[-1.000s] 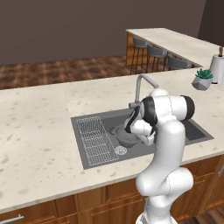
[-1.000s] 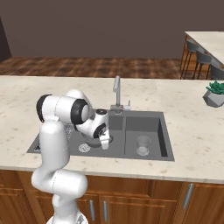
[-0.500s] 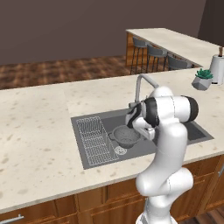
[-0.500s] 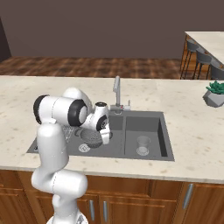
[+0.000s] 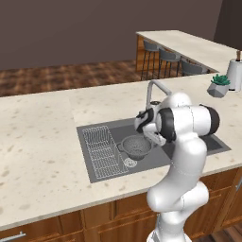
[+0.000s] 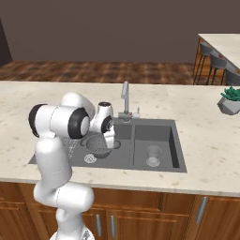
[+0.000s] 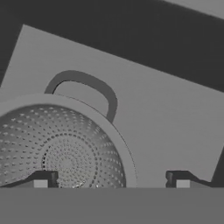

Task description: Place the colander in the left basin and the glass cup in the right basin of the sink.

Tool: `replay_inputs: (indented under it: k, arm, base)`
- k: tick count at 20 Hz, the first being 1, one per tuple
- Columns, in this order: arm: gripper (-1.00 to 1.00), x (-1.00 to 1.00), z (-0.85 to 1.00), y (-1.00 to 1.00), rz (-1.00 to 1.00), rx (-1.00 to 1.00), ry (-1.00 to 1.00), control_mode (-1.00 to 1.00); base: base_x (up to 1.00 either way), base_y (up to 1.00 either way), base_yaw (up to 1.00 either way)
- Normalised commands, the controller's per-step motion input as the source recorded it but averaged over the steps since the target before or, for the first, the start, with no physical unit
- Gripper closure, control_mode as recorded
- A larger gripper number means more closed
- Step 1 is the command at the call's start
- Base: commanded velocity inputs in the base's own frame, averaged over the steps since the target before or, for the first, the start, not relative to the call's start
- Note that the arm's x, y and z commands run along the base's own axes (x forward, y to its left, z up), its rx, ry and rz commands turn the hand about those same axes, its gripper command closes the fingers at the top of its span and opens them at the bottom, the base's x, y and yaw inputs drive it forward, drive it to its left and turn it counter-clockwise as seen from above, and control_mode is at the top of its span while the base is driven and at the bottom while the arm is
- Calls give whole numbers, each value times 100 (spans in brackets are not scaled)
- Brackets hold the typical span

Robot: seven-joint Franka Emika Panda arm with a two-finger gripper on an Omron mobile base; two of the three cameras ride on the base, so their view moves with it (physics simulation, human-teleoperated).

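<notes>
The bench [image 5: 42,142] is a long pale speckled stone top over brown wooden cabinet fronts. Set into it is the sink [image 6: 161,165], dark grey, with 2 basins split by a centre divider and a curved steel faucet [image 5: 156,90] at its far edge. In the left basin [image 5: 142,163] the colander [image 5: 136,146] sits upright on the floor, just beside the wire rack [image 5: 101,149], with the round steel drain [image 5: 128,163] near it. In the right basin [image 6: 166,136] the glass cup [image 6: 153,155] stands upright near the front wall. A small potted plant [image 6: 230,100] sits on the bench well to the right of the sink.
</notes>
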Motion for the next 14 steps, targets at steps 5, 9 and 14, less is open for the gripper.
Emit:
replay_inputs:
  k: [5,9,14]
  arm:
    - [-100,-33,84,14,0,2,3,-100]
    - [-100,-51,80,51,3,-5,0,-100]
    - [-100,-60,76,41,5,-1,5,-100]
  base:
    - [0,0,0]
    - [0,0,0]
    - [0,0,0]
